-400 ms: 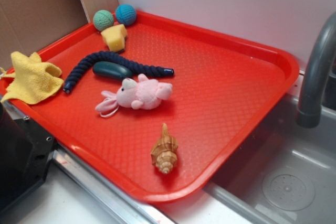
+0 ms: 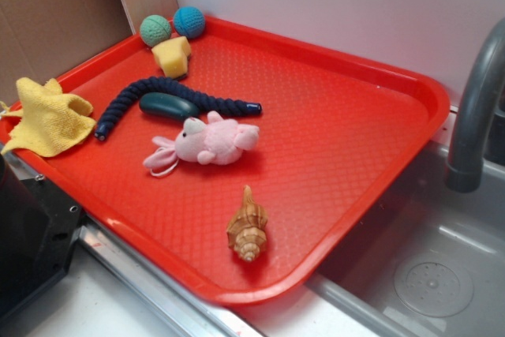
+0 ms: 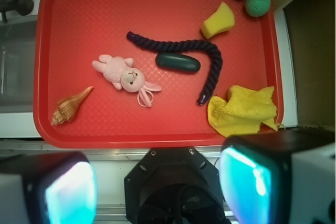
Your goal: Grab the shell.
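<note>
Tray: a red tray point(image 2: 371, 124) with a raised rim is sitting beside a grey sink basin point(image 2: 442, 274) and is holding every loose item in the scene.
Shell: the shell point(image 2: 248, 228) is lying on its side near the tray's front rim in the exterior view, pointed tip aiming toward the pink plush, and nothing is touching it. In the wrist view the shell point(image 3: 71, 106) is lying toward the lower left corner of the tray.
Pink plush: the pink plush animal point(image 2: 207, 143) is lying near the tray's middle, apart from the shell.
Rope: a dark blue rope point(image 2: 158, 99) is curving across the tray just behind the plush.
Dark oval: a dark green oval object point(image 2: 168, 106) is lying against the rope's inner curve.
Yellow wedge: a yellow sponge piece point(image 2: 171, 56) is sitting near the far corner.
Balls: a green ball point(image 2: 155, 30) and a blue ball point(image 2: 188, 21) are resting side by side at that corner, just beside the sponge piece.
Cloth: a yellow cloth point(image 2: 49, 116) is draping over the tray's left rim.
Faucet: a grey faucet point(image 2: 477, 108) is rising over the basin.
Gripper: the gripper point(image 3: 157, 184) is hanging well apart from the tray's contents, its two fingers point(image 3: 63, 192) spread wide with nothing between them.
</note>
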`<state>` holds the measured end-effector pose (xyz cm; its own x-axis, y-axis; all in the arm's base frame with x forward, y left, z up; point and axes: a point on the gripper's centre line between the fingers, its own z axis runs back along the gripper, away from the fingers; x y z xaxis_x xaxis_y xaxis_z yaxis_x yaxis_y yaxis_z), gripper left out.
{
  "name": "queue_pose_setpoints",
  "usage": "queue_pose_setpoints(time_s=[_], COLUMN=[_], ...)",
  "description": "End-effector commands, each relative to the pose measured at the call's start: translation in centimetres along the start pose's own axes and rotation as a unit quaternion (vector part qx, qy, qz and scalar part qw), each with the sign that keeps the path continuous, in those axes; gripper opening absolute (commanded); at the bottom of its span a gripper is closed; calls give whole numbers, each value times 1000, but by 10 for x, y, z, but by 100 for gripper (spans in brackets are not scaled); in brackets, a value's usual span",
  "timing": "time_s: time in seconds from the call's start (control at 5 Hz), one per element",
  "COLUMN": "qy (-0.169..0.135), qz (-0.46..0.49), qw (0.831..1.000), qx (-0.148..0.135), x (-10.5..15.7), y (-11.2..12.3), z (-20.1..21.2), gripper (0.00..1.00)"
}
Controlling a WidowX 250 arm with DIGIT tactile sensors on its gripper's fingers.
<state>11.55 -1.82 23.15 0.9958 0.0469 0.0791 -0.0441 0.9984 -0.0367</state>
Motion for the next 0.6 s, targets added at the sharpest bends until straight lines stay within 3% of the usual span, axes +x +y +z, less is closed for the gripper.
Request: queue_pose_setpoints(time_s=[0.0, 0.2, 0.4], qy=[-37, -1, 20], qz=[63, 98, 70], qw=[996, 994, 995], qx=[-57, -49, -62], x=[17, 25, -11], y=[-98, -146, -180], z=[-45, -78, -103], gripper=[100, 100, 100])
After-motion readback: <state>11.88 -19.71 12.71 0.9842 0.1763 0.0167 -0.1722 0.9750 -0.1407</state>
